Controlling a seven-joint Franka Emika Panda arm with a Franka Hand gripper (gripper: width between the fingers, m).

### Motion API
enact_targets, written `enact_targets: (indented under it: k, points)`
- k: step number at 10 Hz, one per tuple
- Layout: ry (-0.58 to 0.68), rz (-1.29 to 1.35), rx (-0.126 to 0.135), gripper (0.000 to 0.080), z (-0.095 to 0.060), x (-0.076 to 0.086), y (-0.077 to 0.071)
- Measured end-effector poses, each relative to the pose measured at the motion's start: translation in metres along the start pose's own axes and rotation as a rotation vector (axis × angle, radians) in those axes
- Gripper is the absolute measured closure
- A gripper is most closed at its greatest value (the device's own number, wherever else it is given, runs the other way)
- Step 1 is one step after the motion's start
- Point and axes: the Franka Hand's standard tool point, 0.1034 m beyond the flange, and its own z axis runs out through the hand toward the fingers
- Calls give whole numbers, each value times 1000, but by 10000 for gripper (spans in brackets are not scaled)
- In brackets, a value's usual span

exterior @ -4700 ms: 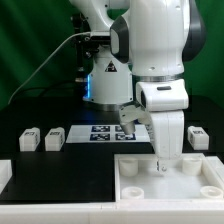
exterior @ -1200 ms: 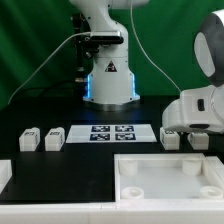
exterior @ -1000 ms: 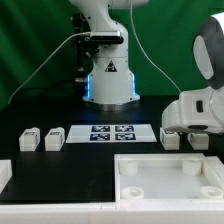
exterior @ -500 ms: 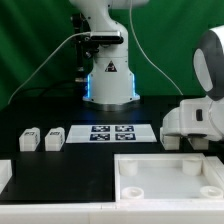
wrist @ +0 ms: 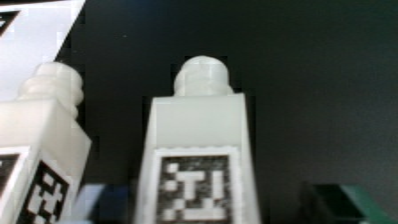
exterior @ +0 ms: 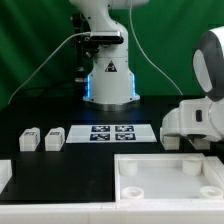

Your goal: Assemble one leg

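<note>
In the wrist view a white leg (wrist: pixel 196 140) with a rounded peg end and a black-and-white tag lies between my gripper's fingers. My gripper (wrist: pixel 222 200) is open, with one finger (wrist: pixel 111 200) close beside the leg and the other (wrist: pixel 338 198) further off. A second tagged leg (wrist: pixel 39 130) lies right beside it. In the exterior view the arm's white hand (exterior: pixel 200 122) is low at the right, behind the large white tabletop piece (exterior: pixel 165 180). It hides the fingers and most of the legs there; the lower parts of two show under it.
Two more white legs (exterior: pixel 30 139) (exterior: pixel 54 137) stand at the exterior view's left. The marker board (exterior: pixel 112 132) lies in the middle in front of the robot base (exterior: pixel 108 85). A white part's edge (exterior: pixel 4 176) shows at the lower left.
The arm has gone from over the tabletop piece to the exterior view's right. In the last second its hand sank a little over the legs there.
</note>
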Motion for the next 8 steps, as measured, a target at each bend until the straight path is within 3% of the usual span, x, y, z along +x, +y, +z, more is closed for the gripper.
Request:
enact_targets:
  k: [8]
  points:
    - [0, 0, 0, 508, 0, 0, 0]
